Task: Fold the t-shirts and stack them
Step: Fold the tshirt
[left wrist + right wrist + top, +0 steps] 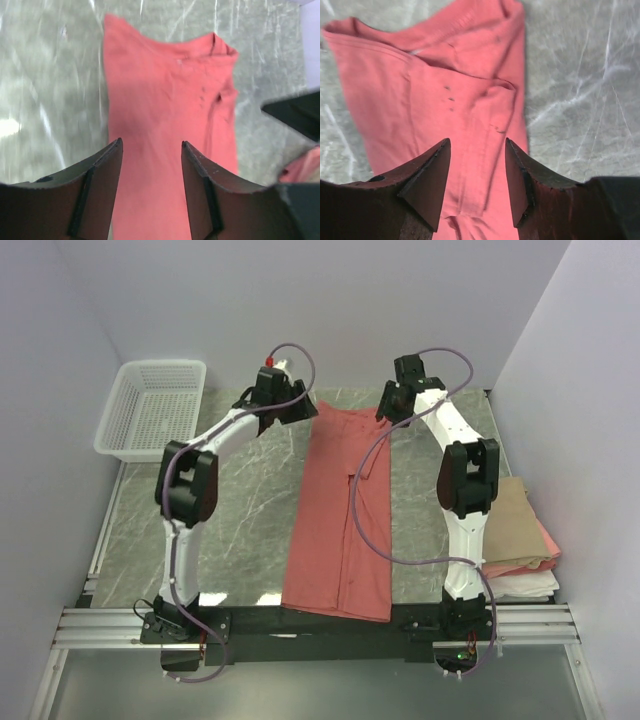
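Far left, at the back corner of the green marbled table [240, 510]: white mesh basket [150, 410], nothing visible inside.

Next, left gripper [303, 408], reaching out to the far end of the table, just beside the top left corner of the salmon-red shirt [340, 520]. From the left wrist: left gripper [151, 145] with jaws parted wide, nothing held, red cloth [165, 100] showing through the gap and beyond, collar end farthest off.

Centre: salmon-red shirt lying flat as a long narrow strip, running from the far end of the table to the near edge by the arm bases, sides folded in, a purple cable crossing over it.

Then right gripper [385, 405], over the top right corner of the same shirt. From the right wrist: right gripper [477, 142] likewise spread open, gripping nothing, folded-in sleeve and seam of the shirt [435, 100] below and ahead.

Far right, beyond the right arm, at the table's edge by the wall: a stack of folded tees, tan shirt [515, 525] on top, pink shirt [545, 540] peeking out beneath, white shirt [525, 585] at the bottom.
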